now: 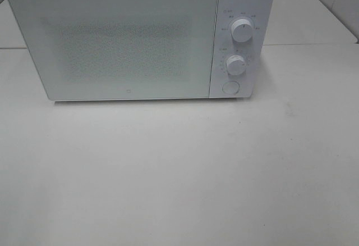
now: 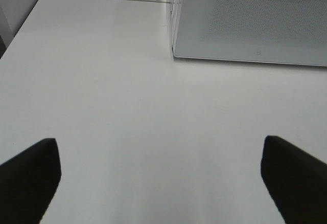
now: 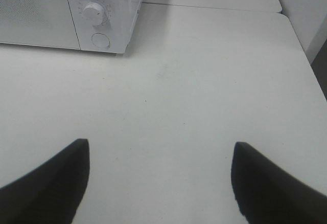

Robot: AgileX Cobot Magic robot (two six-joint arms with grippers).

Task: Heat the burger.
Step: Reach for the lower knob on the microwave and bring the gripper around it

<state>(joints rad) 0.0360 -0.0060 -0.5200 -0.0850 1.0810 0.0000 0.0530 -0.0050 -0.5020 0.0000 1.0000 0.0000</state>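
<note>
Exterior high: white microwave (image 1: 129,41) is sitting at the far side of the table (image 1: 179,173), door shut, its speckled window giving no look inside. On its right panel, upper knob (image 1: 242,31), lower knob (image 1: 236,65) and round button (image 1: 230,87) are stacking downward.

Left wrist: left gripper (image 2: 158,147) is hovering over bare table, jaws standing wide, gripping nothing; the microwave's door corner is lying beyond.

Right wrist: right gripper (image 3: 161,144) is hovering likewise, jaws spread wide and unloaded, control panel beyond.

Burger: no view is showing it; cannot tell where it is lying.
</note>
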